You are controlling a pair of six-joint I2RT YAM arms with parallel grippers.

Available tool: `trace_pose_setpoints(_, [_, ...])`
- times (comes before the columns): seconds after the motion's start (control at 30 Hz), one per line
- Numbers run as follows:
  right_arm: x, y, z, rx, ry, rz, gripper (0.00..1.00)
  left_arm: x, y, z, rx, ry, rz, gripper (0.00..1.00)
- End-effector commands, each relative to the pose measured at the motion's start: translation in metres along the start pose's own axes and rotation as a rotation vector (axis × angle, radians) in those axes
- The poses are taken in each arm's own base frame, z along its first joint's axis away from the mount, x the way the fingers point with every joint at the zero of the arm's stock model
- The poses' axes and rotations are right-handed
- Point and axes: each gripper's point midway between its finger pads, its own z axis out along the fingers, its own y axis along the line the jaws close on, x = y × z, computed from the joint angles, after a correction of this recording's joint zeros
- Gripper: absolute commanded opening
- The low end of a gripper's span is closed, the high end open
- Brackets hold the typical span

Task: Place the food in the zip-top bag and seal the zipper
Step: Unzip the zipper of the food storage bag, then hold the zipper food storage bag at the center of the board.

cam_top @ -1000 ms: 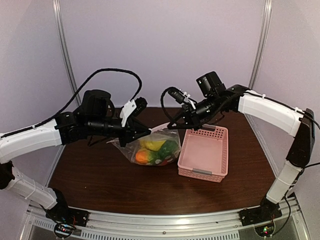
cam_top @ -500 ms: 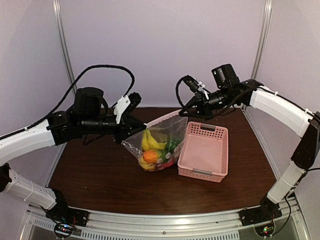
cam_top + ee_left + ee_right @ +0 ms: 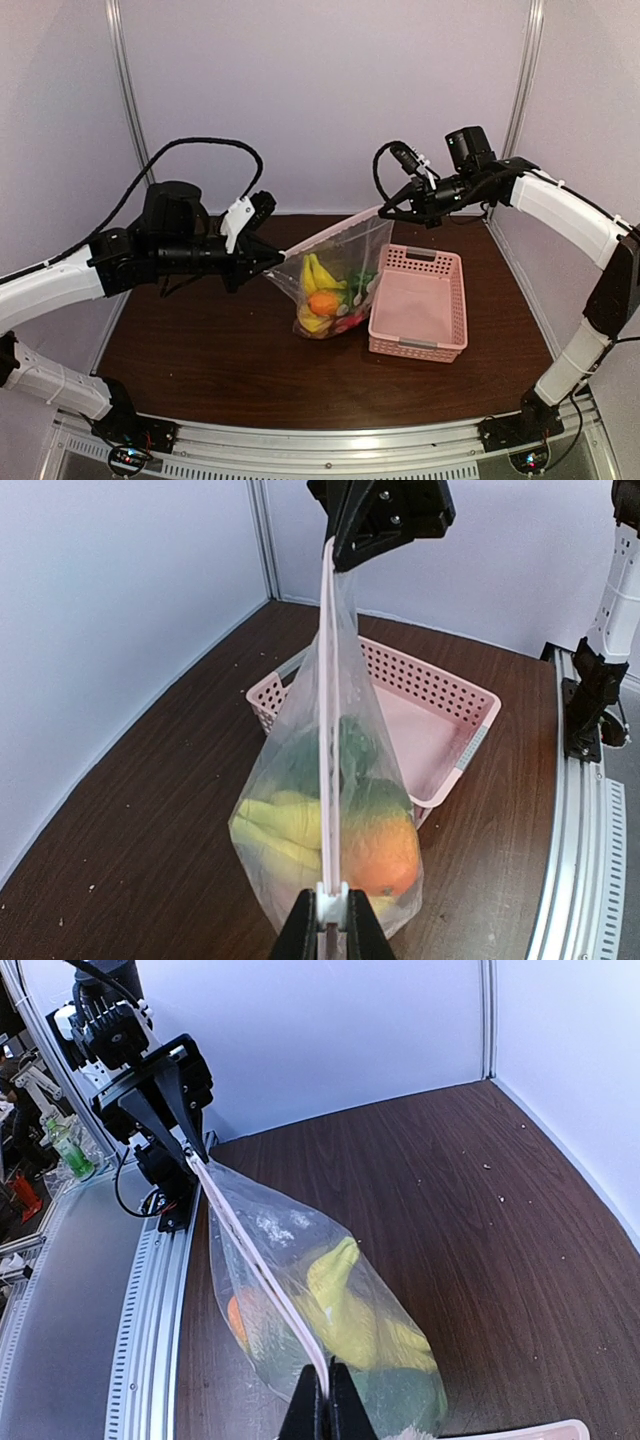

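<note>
field notes, standing at the near edge of the table (image 3: pixel 200 350).

- zip-top bag (image 3: pixel 335 285) hangs in the air between the two arms, stretched by its top edge. it is over the middle of the table, just left of the pink basket (image 3: pixel 415 345). can't tell whether the bag touches the basket's left wall, or whether its bottom rests on the wood.
- zipper (image 3: pixel 330 233) is pulled taut in a straight slanted line, lower at the left arm's end and higher at the right arm's end. from the left wrist view the zipper (image 3: pixel 325 730) reads as one thin whitish strip from end to end.
- left gripper (image 3: pixel 275 262): fingers closed down on the zipper's near end. in its own camera the left gripper (image 3: pixel 330 925) has a small white slider (image 3: pixel 330 902) pinched between the tips.
- right gripper (image 3: pixel 385 212): clamped tight on the other end of the zipper, at the bag's upper corner. its own camera shows the right gripper (image 3: pixel 322 1400) fingertips pressed together on the strip.
- food is inside the bag, slumped at the bottom: yellow banana (image 3: pixel 318 272) on top, orange (image 3: pixel 322 302) under it, green pepper (image 3: pixel 362 285) to the right side against the plastic. something red shows at the very bottom, too small to name.
</note>
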Motion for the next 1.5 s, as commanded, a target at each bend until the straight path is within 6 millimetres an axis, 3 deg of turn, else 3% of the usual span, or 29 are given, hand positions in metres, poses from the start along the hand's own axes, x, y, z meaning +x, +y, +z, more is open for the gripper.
trace_pose_setpoints(0.0, [-0.009, -0.016, -0.023, 0.080, -0.047, -0.035, 0.00, 0.037, 0.004, -0.011, -0.036, 0.117, -0.033, 0.00])
trace_pose_setpoints(0.4, [-0.009, -0.024, -0.024, 0.096, -0.062, -0.015, 0.00, 0.042, 0.009, -0.015, -0.061, 0.106, -0.036, 0.00])
trace_pose_setpoints(0.53, [-0.007, -0.026, -0.022, 0.093, -0.065, -0.006, 0.00, 0.039, 0.012, -0.012, -0.073, 0.094, -0.064, 0.11])
trace_pose_setpoints(0.7, [-0.006, -0.027, -0.022, 0.093, -0.061, -0.002, 0.00, 0.044, 0.019, -0.016, -0.127, 0.085, -0.059, 0.45])
trace_pose_setpoints(0.83, [-0.005, -0.027, -0.021, 0.091, -0.062, 0.001, 0.00, 0.051, 0.021, -0.017, -0.149, 0.018, -0.083, 0.56])
trace_pose_setpoints(0.97, [-0.007, -0.028, -0.021, 0.094, -0.067, 0.004, 0.00, 0.039, 0.008, -0.012, -0.071, -0.101, -0.103, 0.51])
trace_pose_setpoints(1.3, [-0.008, -0.030, -0.020, 0.095, -0.072, 0.013, 0.00, 0.020, 0.030, -0.002, -0.152, -0.213, -0.092, 0.35])
trace_pose_setpoints(1.47, [-0.008, -0.030, -0.020, 0.096, -0.075, 0.019, 0.00, 0.020, 0.033, 0.008, -0.136, -0.211, -0.086, 0.25])
